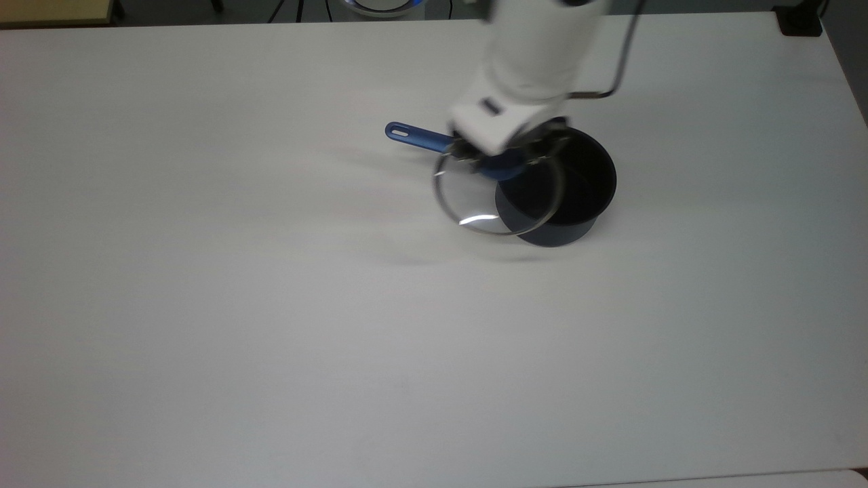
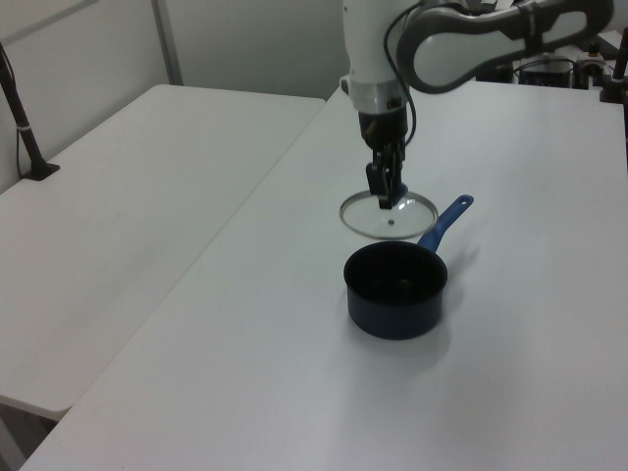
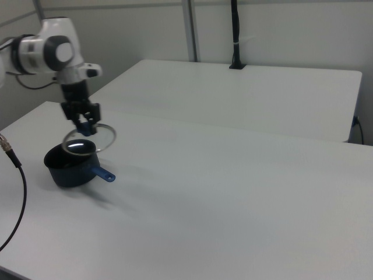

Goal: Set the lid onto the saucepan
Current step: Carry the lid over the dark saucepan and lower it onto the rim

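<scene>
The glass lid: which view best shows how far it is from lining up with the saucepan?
The top view: the glass lid overlaps only the top view's left part of the saucepan. The left view shows the lid raised behind the pan. The right view shows the lid just above the rim, with the offset unclear.

no readable text, lid (image 1: 498,193) lettering perhaps too faint
</scene>
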`<state>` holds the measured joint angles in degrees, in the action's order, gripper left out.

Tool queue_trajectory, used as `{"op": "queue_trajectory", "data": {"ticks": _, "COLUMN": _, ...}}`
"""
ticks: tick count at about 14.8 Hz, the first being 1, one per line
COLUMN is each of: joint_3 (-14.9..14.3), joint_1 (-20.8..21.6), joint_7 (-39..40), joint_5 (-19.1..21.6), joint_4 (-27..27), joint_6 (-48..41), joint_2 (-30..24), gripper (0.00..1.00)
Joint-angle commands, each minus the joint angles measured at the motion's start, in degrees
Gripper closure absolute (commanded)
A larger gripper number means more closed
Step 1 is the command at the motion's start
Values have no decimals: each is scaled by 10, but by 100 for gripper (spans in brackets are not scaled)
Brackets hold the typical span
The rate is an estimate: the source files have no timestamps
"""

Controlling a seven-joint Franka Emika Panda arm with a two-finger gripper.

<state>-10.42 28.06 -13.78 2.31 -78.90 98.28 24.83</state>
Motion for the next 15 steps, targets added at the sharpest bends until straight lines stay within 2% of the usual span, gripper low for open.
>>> {"op": "queue_trajectory", "data": {"ticks": 1, "joint_3": -10, "joint_1": 45, "joint_7": -30, "joint_5": 1, "joint_4": 9, "joint_6": -9, "joint_2": 0, "gripper": 61}}
{"op": "queue_trajectory", "data": {"ticks": 6, "joint_3": -10, "joint_1": 81, "joint_7": -51, "joint_5": -7, "joint_4": 5, "joint_6": 0, "joint_2": 13, "gripper": 61}}
{"op": "queue_trajectory", "data": {"ticks": 15, "joint_3": -10, "joint_1": 96, "joint_7": -63, "joint_5": -24, "joint_4": 2, "joint_6": 3, "joint_2": 39, "gripper": 61}}
